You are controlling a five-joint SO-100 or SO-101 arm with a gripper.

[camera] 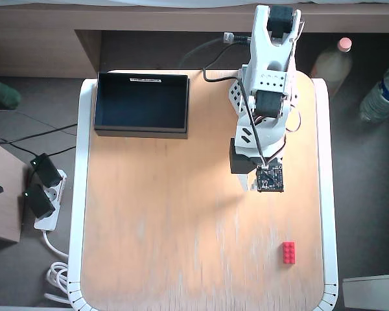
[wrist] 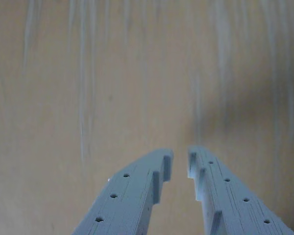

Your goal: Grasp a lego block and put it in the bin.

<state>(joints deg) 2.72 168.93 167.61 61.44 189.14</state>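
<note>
Distance separates the task's 2 things: the brick [camera: 288, 252] lies flat near the lower right corner of the table [camera: 181, 259] in the overhead view, studs up, while the bin [camera: 142, 102] sits at the upper left corner, its label strip on the far rim, so the carry, I judge, runs diagonally across the table. The arm [camera: 267, 97] is mounted at the top edge and folds over its base, the wrist camera board facing up, well short of the brick; the reach looks not yet begun. In the wrist view the gripper [wrist: 180, 160] hangs over bare wood, jaws parted by a narrow slit, nearly closed, grasping nothing and touching nothing.
</note>
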